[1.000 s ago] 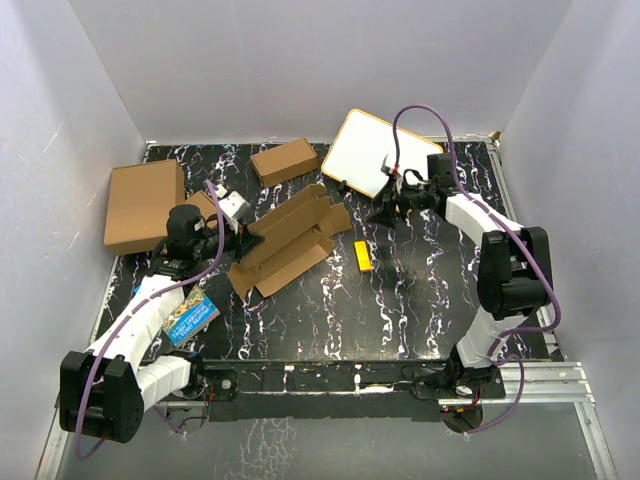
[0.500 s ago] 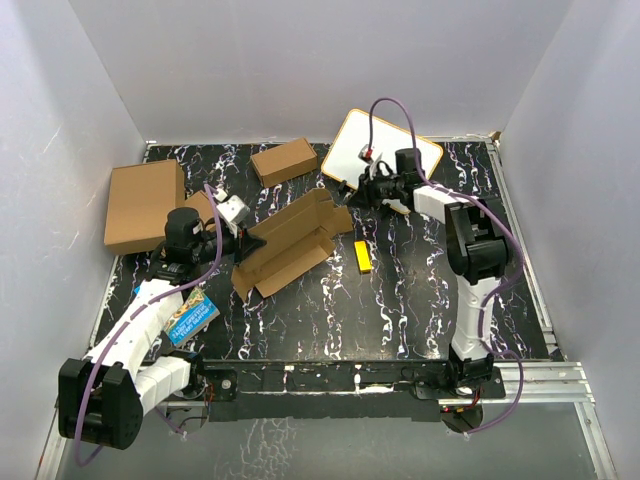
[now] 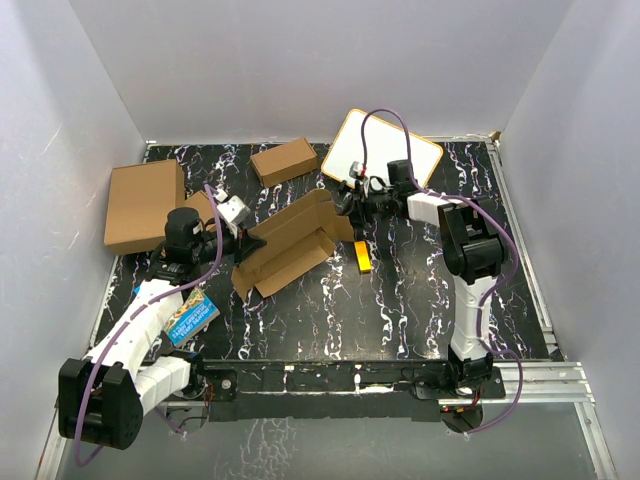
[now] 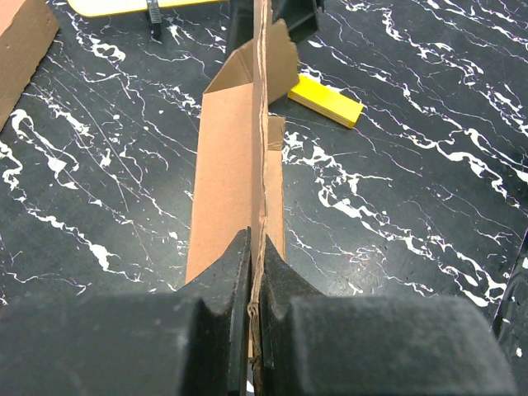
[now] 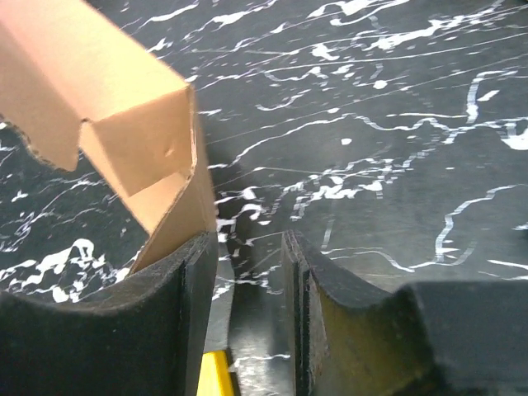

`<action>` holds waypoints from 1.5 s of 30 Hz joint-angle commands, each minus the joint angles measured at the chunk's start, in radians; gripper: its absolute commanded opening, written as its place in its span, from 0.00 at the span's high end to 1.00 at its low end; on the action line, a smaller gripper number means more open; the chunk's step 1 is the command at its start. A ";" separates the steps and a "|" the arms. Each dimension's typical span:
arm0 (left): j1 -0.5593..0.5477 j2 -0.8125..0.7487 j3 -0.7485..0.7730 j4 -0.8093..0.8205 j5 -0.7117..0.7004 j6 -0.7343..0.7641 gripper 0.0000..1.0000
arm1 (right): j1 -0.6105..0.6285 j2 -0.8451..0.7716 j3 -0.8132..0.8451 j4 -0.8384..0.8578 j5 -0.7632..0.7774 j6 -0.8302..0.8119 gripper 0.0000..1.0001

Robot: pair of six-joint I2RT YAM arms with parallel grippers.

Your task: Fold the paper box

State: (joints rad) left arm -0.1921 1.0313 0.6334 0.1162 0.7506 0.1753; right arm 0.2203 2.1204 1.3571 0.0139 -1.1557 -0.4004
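Note:
The paper box [image 3: 292, 243] lies part-folded at the table's middle, a brown cardboard trough with flaps sticking up. My left gripper [image 3: 241, 240] is shut on the thin edge of its left-hand wall; in the left wrist view the cardboard [image 4: 235, 165] runs straight out from between the pressed fingers of the left gripper [image 4: 256, 247]. My right gripper [image 3: 346, 202] is at the box's far right end, open. In the right wrist view a raised flap [image 5: 124, 124] leans against the outside of the left finger [image 5: 186, 297], and the gap of the right gripper [image 5: 250, 247] shows bare table and an edge of the yellow block.
A yellow block [image 3: 362, 256] lies just right of the box. A white board with a wooden frame [image 3: 400, 150] is behind the right gripper. A small closed brown box [image 3: 284, 161], a bigger flat carton [image 3: 145, 205] and a blue packet [image 3: 190, 317] are on the left side.
The right arm swung left from beside the white board to the box's right end, and its jaws narrowed. The left gripper kept its hold and stayed put.

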 commanded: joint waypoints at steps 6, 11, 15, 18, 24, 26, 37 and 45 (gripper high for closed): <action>-0.002 -0.023 -0.007 -0.001 0.053 0.019 1.00 | 0.051 -0.111 -0.045 -0.107 -0.114 -0.297 0.54; -0.004 -0.024 -0.008 0.005 0.060 0.018 1.00 | 0.068 -0.141 -0.075 -0.115 -0.110 -0.338 0.54; -0.003 -0.023 -0.010 0.007 0.059 0.017 1.00 | 0.074 -0.158 -0.105 -0.097 -0.102 -0.334 0.51; -0.003 -0.025 -0.011 0.008 0.055 0.016 1.00 | 0.076 -0.169 -0.134 -0.068 -0.097 -0.307 0.49; -0.004 -0.027 -0.018 0.016 0.053 0.011 1.00 | 0.083 -0.198 -0.218 0.096 -0.085 -0.170 0.48; -0.004 -0.027 -0.020 0.020 0.054 0.008 1.00 | 0.088 -0.207 -0.256 0.196 -0.062 -0.091 0.48; -0.004 -0.029 -0.026 0.025 0.063 0.005 1.00 | 0.123 -0.208 -0.390 0.608 0.089 0.154 0.51; -0.004 -0.027 -0.029 0.025 0.065 0.005 1.00 | 0.133 -0.193 -0.431 0.750 0.128 0.192 0.50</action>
State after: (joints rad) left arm -0.1921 1.0302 0.6189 0.1314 0.7773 0.1749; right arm 0.3481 1.9625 0.9321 0.5724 -1.0355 -0.2222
